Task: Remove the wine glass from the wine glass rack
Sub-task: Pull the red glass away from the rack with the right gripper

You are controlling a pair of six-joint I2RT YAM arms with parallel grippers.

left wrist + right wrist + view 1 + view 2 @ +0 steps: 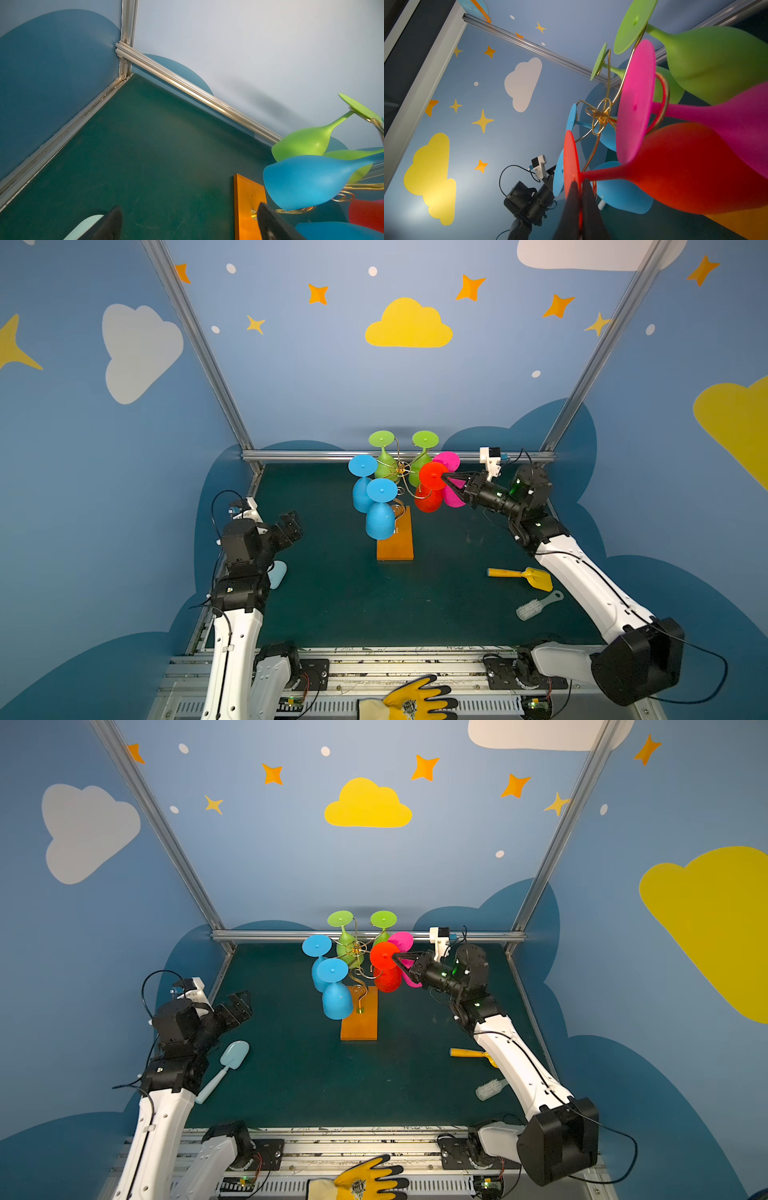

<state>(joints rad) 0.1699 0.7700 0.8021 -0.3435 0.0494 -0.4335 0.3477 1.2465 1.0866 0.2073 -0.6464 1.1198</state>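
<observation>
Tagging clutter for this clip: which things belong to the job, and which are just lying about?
Job: rack, red glass, right gripper shut on its foot.
Lying about: yellow scoop, brush, blue scoop, glove.

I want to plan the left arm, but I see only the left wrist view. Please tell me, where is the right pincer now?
Observer: The right pincer is shut on the round foot of the matte red wine glass, which hangs upside down.
Operator: Is this glass free from the rack?
Observer: It looks not. In the right wrist view, an arm of the thin gold wire rack on the orange wooden base meets its stem beside the foot.
Operator: What lies near the right arm?
Observer: A yellow plastic scoop and a white bristle brush lie on the dark green mat.
</observation>
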